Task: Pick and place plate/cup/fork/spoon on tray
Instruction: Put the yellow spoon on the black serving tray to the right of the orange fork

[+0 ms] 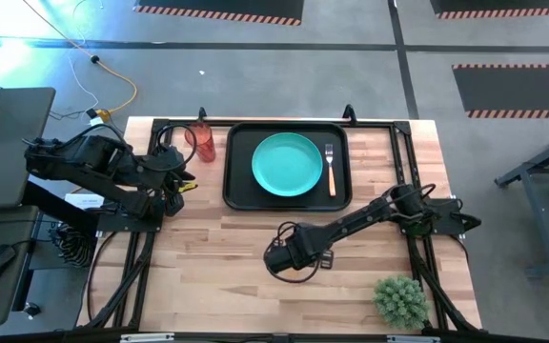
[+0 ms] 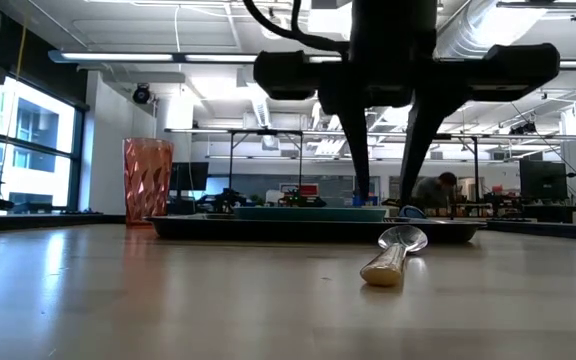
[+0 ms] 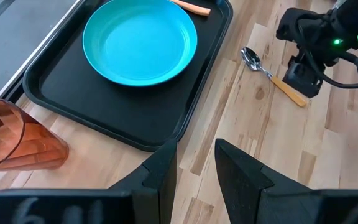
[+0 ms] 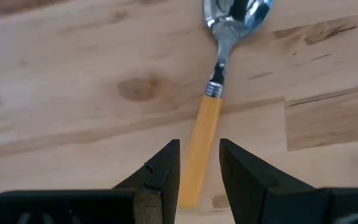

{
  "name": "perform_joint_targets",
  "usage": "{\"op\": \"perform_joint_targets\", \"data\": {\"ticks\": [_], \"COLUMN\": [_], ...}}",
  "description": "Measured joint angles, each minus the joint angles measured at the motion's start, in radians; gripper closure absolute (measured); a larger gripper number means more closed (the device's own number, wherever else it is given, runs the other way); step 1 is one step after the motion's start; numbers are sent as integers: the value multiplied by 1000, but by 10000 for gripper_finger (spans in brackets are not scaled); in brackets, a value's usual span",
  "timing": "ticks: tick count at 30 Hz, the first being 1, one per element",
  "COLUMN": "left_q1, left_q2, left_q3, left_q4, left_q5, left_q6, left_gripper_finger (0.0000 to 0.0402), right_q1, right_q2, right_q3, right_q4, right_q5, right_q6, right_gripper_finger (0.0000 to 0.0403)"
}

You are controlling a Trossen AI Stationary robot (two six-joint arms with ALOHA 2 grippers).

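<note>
While plate [image 1: 286,164] and fork [image 1: 330,169] sit on the tray [image 1: 239,195], spoon [image 4: 211,109] and cup [image 1: 203,141] remain.
Right pincer [image 4: 199,163] straddles the spoon handle, slightly parted, seemingly not yet gripping; left pincer [image 3: 196,163] waits empty, ajar.

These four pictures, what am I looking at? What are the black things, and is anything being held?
It is a two-armed robot at a wooden table, seen from four cameras at once. One looks straight down, one sits at table level, and one rides on each wrist.

On the table a black tray holds a teal plate and a fork. A red cup stands beside the tray.

The right claw is open, its fingers either side of the spoon handle, which lies on the wood. Nothing is held yet. The left claw waits open near the cup.
</note>
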Motion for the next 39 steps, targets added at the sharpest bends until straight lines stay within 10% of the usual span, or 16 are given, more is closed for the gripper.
{"op": "perform_joint_targets", "data": {"ticks": [39], "left_q1": [0], "left_q2": [0], "left_q3": [0], "left_q4": [0], "left_q5": [0], "left_q6": [16], "left_gripper_finger": [303], "right_q1": [32], "right_q2": [78], "right_q3": [-59], "right_q4": [62], "right_q5": [50], "right_q6": [138], "right_gripper_finger": [299]}}
